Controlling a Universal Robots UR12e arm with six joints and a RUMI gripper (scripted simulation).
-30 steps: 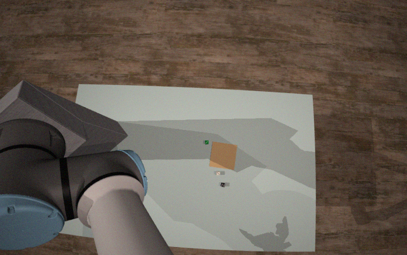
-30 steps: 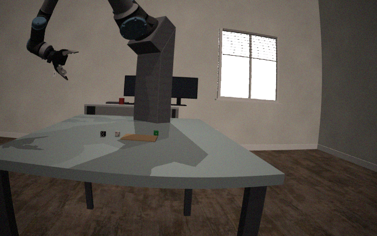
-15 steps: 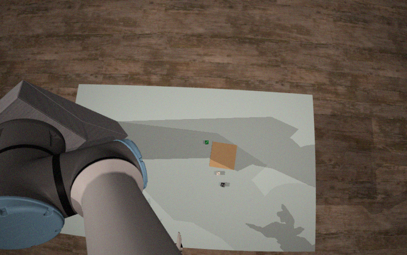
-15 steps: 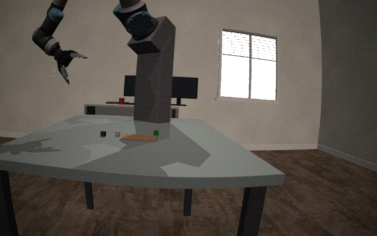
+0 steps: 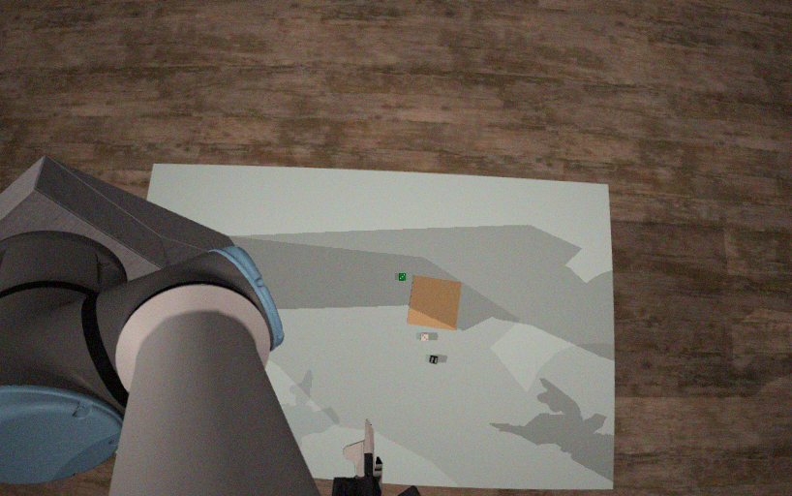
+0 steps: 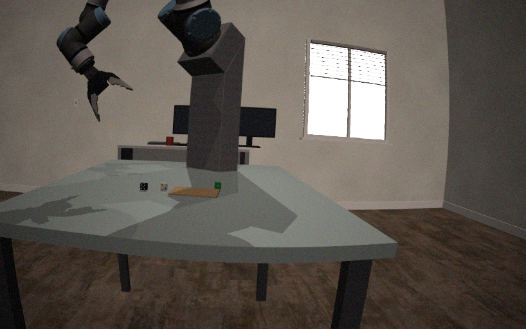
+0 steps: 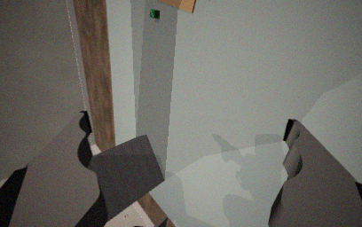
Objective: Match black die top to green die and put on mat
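Observation:
The black die (image 5: 433, 358) (image 6: 143, 186) sits on the table, off the mat, beyond the white die (image 5: 424, 336) (image 6: 163, 186). Its top number is too small to read surely. The green die (image 5: 402, 276) (image 6: 217, 185) (image 7: 154, 13) sits beside the orange-brown mat (image 5: 433, 302) (image 6: 193, 191) (image 7: 183, 4); its top pips are light but too small to count surely. The white die is close to the mat's opposite side. My gripper (image 6: 115, 105) (image 7: 186, 116) is open and empty, high above the table and far from the dice. The black and white dice are outside the wrist view.
The pale table (image 5: 350, 199) (image 6: 330, 232) carries arm shadows. The grey robot pedestal (image 6: 211, 124) (image 7: 129, 173) stands at the table's back edge. Behind it are a desk with monitors (image 6: 258, 122) and a red cup (image 6: 169, 141).

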